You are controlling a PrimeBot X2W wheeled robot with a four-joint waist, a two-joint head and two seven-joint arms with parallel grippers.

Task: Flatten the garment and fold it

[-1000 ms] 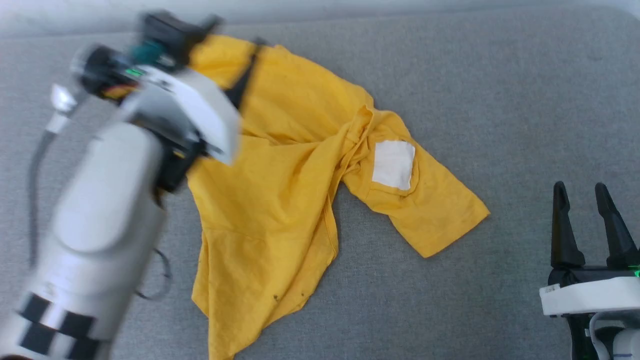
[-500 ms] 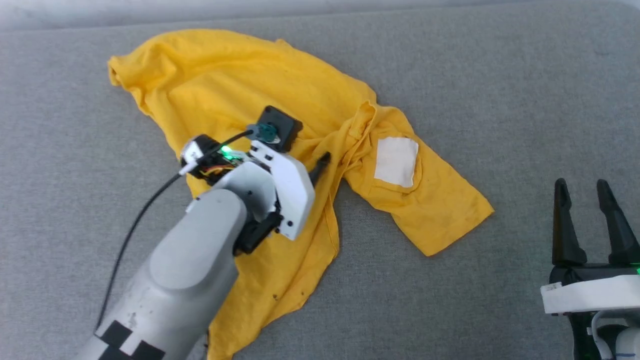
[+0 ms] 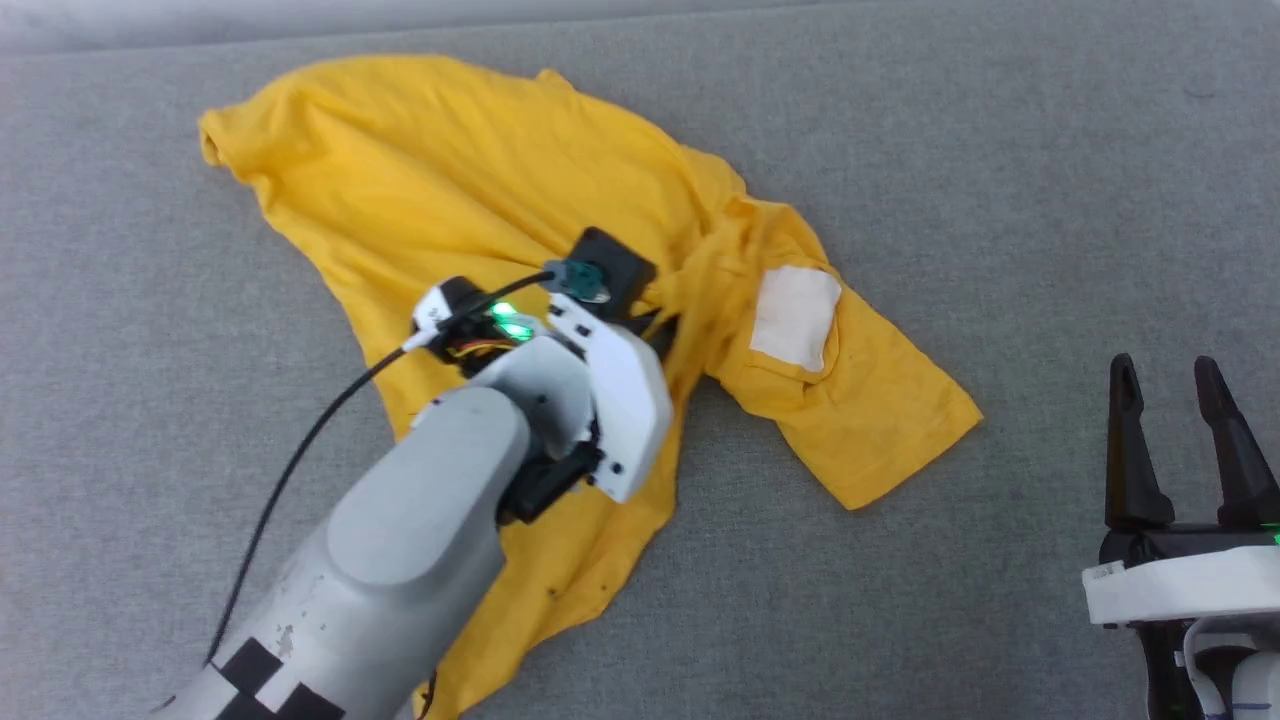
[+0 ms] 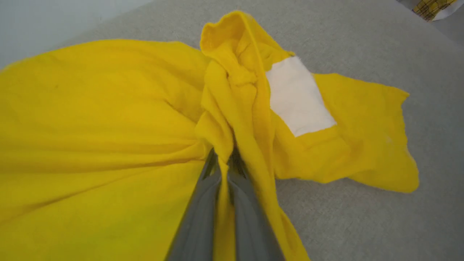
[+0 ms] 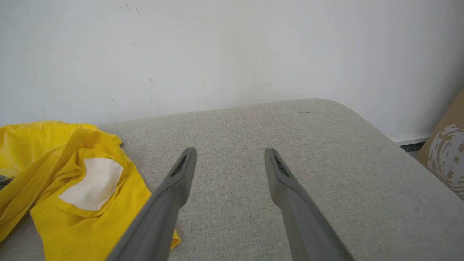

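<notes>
My left claw (image 4: 224, 159) is clamped on the mustard-yellow T-shirt (image 3: 470, 180). Its two dark fingers (image 4: 201, 214) are pressed close, with a strip of yellow cloth squeezed between them. I have it near the middle of the shirt, where the fabric bunches into a twisted ridge. In the left wrist view the white patch (image 4: 299, 96) lies just to the right of that ridge.

The shirt lies crumpled on the grey upholstered cushion (image 3: 1000, 150). From my head camera, its broad plain part spreads toward the far left. A sleeve-like flap with the white patch reaches out to the right. A lower tail of cloth runs under my pale left forearm (image 3: 420, 540) toward the near edge. A black cable (image 3: 300, 450) loops off that forearm beside the shirt.

My right claw (image 3: 1165, 365) is at the lower right with its fingers spread and nothing between them. It is over bare cushion, well apart from the shirt's right flap. From its wrist camera I see the pale wall (image 5: 217, 47) behind the cushion. A piece of brown cardboard (image 5: 446, 152) shows at the right edge.
</notes>
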